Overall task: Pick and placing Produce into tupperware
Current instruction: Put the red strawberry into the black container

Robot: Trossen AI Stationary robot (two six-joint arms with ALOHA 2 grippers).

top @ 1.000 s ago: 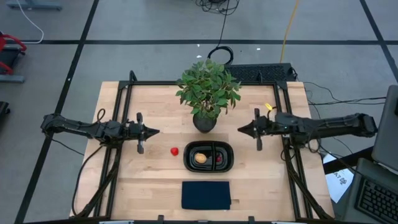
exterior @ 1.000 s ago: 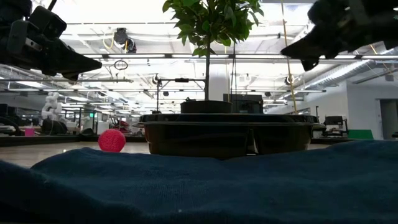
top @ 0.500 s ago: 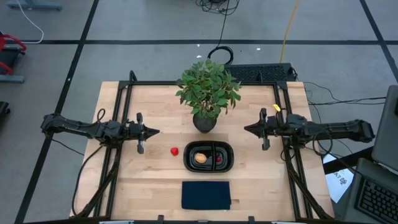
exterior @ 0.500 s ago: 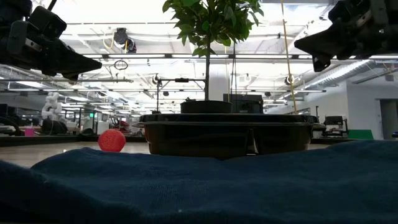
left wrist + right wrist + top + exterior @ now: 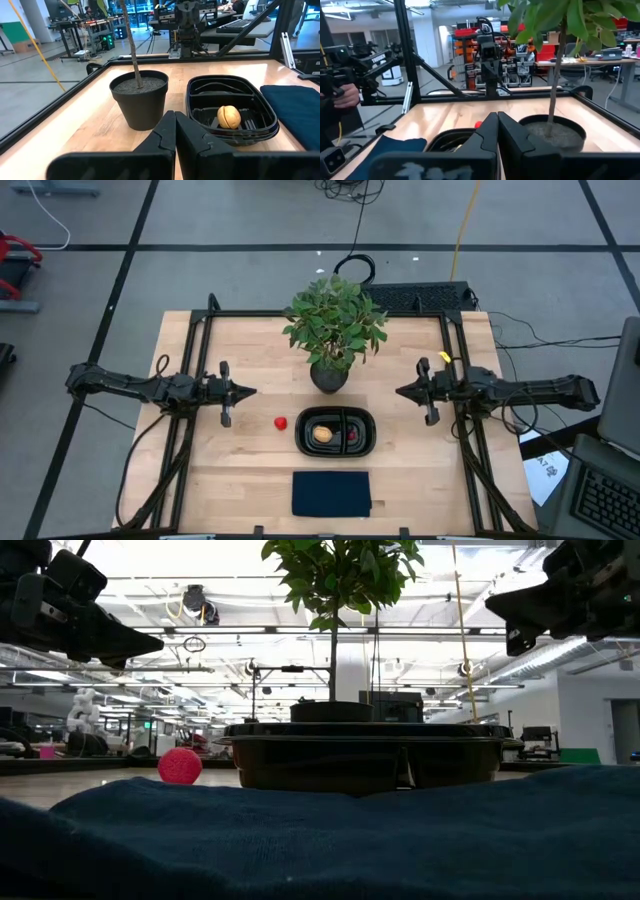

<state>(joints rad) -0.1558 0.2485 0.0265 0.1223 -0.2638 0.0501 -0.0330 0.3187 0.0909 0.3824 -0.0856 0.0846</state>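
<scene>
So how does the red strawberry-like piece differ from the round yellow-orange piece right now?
The red strawberry-like piece lies on the bare wooden table, left of the black oval plastic container; the round yellow-orange piece sits inside its left compartment. The red one looks smaller from above. Neither is held by a tool.

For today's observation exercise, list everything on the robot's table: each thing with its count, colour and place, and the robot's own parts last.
Potted plant: one, green leaves in a black pot, table's far middle.
Tupperware: one, black, two compartments, table's centre.
Yellow-orange piece: one, in the tupperware's left compartment.
Dark red berry: one, in the right compartment.
Red strawberry: one, on the wood left of the tupperware.
Cloth: one, dark blue, near edge.
Left pincer: one, dark, shut, above the table's left.
Right pincer: one, dark, shut, above the table's right.
</scene>
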